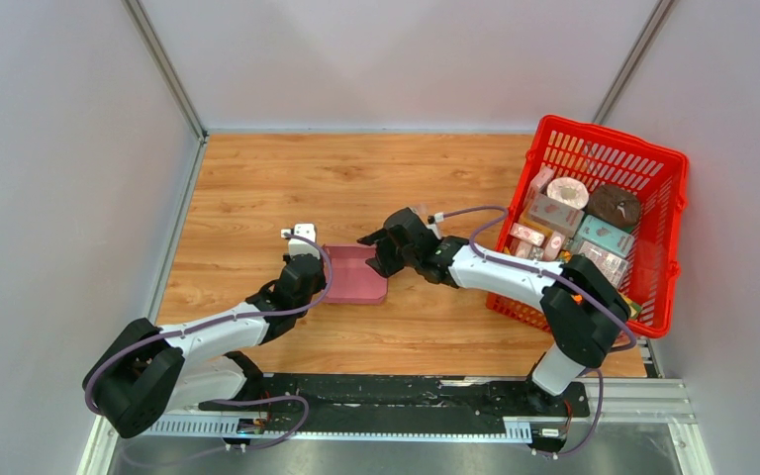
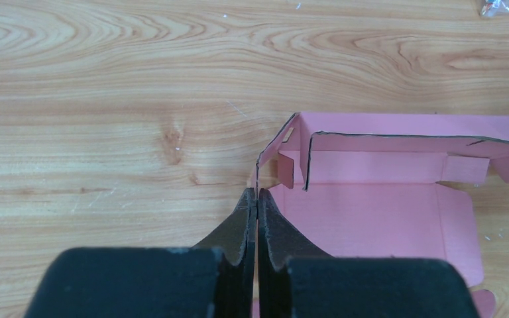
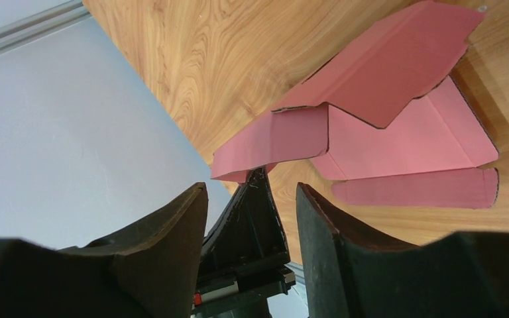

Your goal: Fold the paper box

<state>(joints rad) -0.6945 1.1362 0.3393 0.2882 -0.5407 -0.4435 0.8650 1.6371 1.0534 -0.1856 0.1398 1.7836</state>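
- Mid-table, between the two arms, the paper box [image 1: 356, 277] lies on the wooden table [image 1: 287, 178]. It is partly formed: the base is flat and the far wall and left end wall are raised.
- Left gripper [image 2: 257, 195]: fingers pressed together on the thin upright edge at the box's left end, with the cardboard pinched between the pads.
- Right gripper [image 3: 252, 189]: jaws stand moderately apart with nothing between them. It is at the box's far-right corner, and I cannot tell whether it touches the box.
- From the right wrist view a loose side flap lies flat on the wood, and the raised walls lean over the base.
- Red mesh basket [image 1: 653, 163] stands at the right table edge, well apart from the box. It holds printed cartons [image 1: 554, 213].
- The right arm reaches across in front of the basket, and nothing lies between either gripper and the box.
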